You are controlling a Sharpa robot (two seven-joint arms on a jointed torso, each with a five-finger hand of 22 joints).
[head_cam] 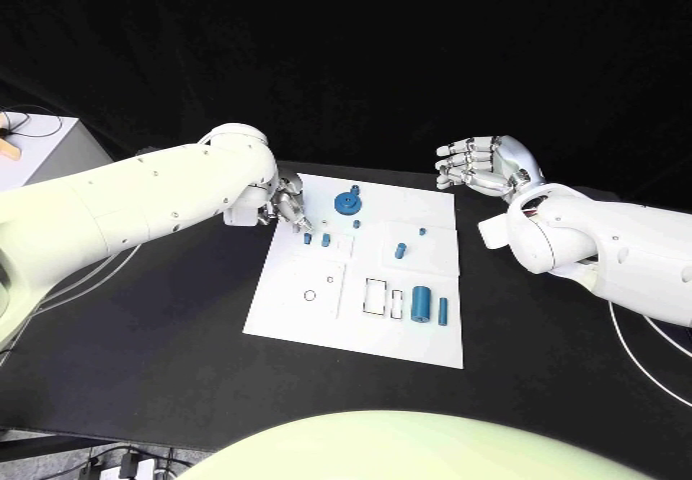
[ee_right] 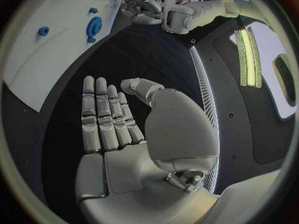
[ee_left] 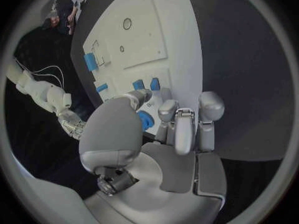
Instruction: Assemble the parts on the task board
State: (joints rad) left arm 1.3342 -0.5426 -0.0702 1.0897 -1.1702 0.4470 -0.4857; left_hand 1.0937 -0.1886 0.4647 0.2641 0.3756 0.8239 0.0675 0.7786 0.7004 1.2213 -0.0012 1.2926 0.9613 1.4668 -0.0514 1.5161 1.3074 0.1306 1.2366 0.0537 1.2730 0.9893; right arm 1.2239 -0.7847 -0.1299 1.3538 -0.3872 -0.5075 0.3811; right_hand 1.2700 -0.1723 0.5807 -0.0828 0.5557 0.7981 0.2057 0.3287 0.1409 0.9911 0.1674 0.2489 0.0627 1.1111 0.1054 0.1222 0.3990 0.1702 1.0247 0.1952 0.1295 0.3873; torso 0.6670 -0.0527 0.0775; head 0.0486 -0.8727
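Left robot hand (head_cam: 283,207): at task board (head_cam: 296,310) far-left corner, fingertips beside two small pegs (head_cam: 317,239), apparently holding nothing. Advice: pinch one peg upright, clear of its neighbour. Right robot hand (head_cam: 488,165): open, off the board's far-right corner. Board held blue gear (head_cam: 348,202), large cylinder (head_cam: 421,302)

The right robot hand (ee_right: 118,129) hangs empty, fingers straight, over the black table (ee_right: 143,55) beside the task board (ee_right: 56,55).

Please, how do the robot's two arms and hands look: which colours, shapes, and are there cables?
Both arms are white, smooth and rounded, with small dark screw dots. Each ends in a silver metallic robot hand, left and right, with segmented fingers. Thin white cables trail on the black table.
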